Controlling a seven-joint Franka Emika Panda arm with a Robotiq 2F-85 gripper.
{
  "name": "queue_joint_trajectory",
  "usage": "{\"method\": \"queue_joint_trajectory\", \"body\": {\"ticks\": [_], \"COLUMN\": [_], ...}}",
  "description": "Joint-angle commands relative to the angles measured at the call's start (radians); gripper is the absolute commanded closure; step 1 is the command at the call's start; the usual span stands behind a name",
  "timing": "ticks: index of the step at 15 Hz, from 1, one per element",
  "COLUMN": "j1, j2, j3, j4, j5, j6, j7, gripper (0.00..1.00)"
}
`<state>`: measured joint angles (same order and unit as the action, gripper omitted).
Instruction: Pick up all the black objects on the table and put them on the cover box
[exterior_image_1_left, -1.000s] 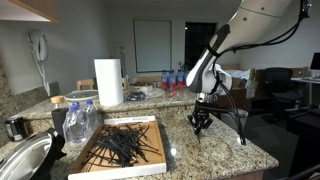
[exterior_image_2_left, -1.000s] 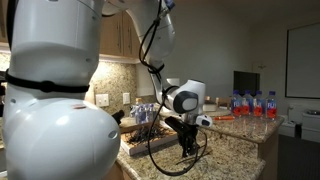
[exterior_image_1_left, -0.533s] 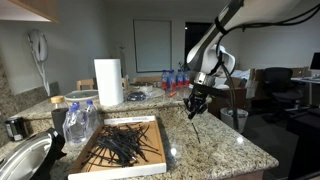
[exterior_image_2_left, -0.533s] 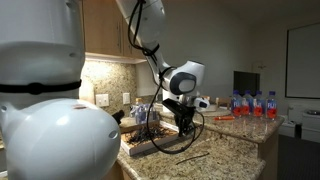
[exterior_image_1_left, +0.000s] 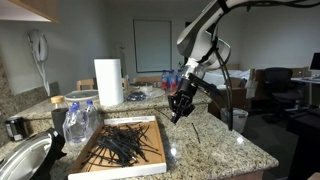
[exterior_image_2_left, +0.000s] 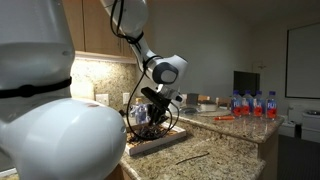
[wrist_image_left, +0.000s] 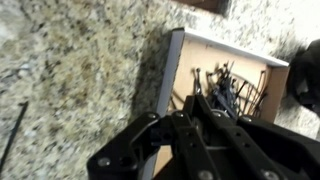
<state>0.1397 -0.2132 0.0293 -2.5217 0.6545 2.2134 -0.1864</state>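
Currently held: nothing can be confirmed; gripper (exterior_image_1_left: 178, 115) is found fully closed.
Black objects (exterior_image_1_left: 125, 147): judged light, thin, flexible, slippery.
Hold point: mid-length is advised.

Both ext. views face the tabletop (exterior_image_1_left: 225, 145) from about counter height, sharing the cover box (exterior_image_1_left: 152, 163) w/ the close, downward wrist cam.

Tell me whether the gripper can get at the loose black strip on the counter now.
Probably yes. The strip lies alone on the counter, apart from the box, with nothing over it. The gripper hangs above the counter with jaws shut, so it must open and come down first.
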Motion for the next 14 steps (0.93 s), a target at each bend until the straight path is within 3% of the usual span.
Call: {"method": "queue_joint_trajectory", "body": {"ticks": [1,4,6,7,8,10,14], "j1": [0.076,0.137,0.165,0.177,0.182,0.183,0.15], "j2": [-0.019,0.049,0.121,0.165,0.202,0.289,0.401], "j3": [0.05,0.108,0.159,0.19,0.209,0.238,0.225], "j4": [-0.047,-0.014,0.038,0.076,0.108,0.185,0.294], "j5": [0.113,0.181,0.193,0.184,0.172,0.122,0.007], "j6": [-0.085,-0.123,-0.073,-0.017,0.022,0.145,0.29], "j7": [-0.095,-0.182,-0.207,-0.189,-0.182,-0.159,-0.131], "gripper": [0.94,0.94,0.94,0.68,0.68,0.56,0.3]}}
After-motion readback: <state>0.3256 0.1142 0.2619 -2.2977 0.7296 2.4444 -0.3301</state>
